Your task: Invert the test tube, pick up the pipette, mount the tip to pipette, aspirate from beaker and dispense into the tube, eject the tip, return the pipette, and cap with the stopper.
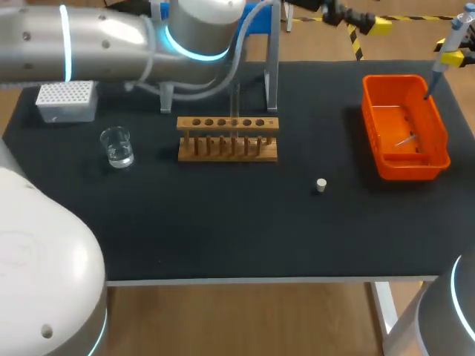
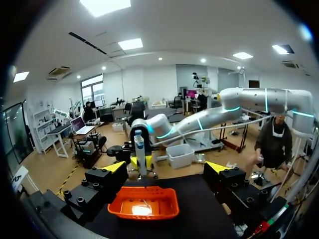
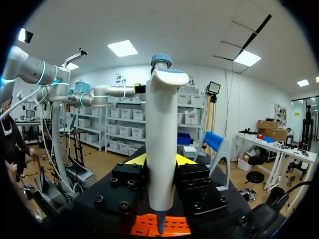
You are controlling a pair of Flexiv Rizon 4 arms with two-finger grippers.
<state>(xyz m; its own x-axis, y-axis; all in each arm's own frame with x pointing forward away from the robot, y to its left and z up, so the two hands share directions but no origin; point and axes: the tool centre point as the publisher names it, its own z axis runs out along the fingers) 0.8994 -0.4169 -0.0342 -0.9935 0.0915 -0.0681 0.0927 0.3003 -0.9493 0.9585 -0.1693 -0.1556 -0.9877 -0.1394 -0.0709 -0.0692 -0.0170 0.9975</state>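
Note:
My right gripper point(image 1: 454, 53) is shut on the white pipette point(image 3: 160, 149) with a blue top, holding it upright with its lower end point(image 1: 427, 95) over the orange bin point(image 1: 438, 133). A thin clear tip point(image 1: 406, 139) lies inside the bin. In the left wrist view, the pipette point(image 2: 140, 154) hangs above the bin point(image 2: 144, 211), well ahead of my open, empty left gripper point(image 2: 166, 168). A clear test tube point(image 1: 236, 111) stands in the wooden rack point(image 1: 227, 139). The beaker point(image 1: 116, 146) of clear liquid is at the left. The small white stopper point(image 1: 320, 185) lies on the mat.
A white tip box point(image 1: 67, 100) sits at the back left. A metal stand point(image 1: 271, 67) with a blue top rises behind the rack. My left arm point(image 1: 111, 37) spans the back of the table. The black mat point(image 1: 223, 222) covers the tabletop.

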